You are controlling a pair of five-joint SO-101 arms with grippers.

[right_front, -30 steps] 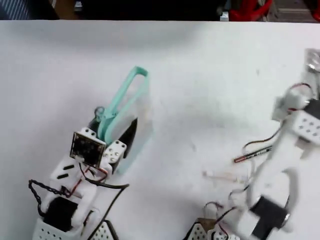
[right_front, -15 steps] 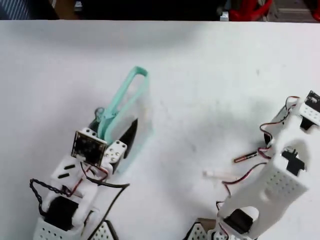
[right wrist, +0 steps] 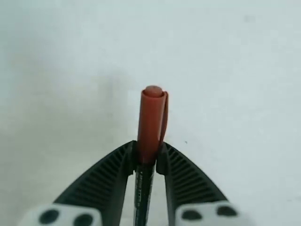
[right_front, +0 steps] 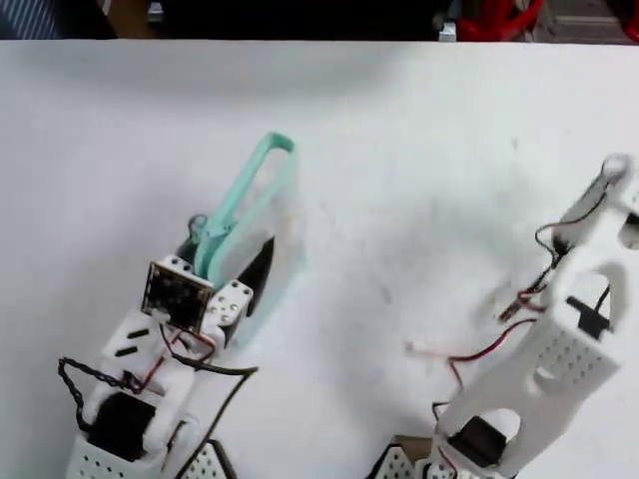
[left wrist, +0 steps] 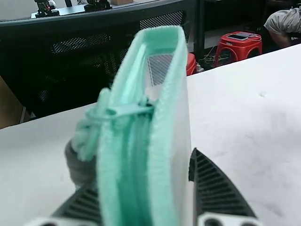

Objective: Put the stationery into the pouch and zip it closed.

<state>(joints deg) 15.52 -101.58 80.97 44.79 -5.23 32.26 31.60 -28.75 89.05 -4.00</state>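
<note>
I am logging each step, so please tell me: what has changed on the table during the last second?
The right arm swung over the red-capped pen, and the right gripper now clamps it; the pen shifted slightly. The left gripper still holds the mint-green fabric pouch upright, and the pale stick lies unmoved.

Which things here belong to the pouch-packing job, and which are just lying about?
Job:
green pouch, held upright in the left gripper
red pen, clamped in the right gripper
pale stick on the table, probably stationery

Lying about:
red stool
black mesh panel behind the table
</note>
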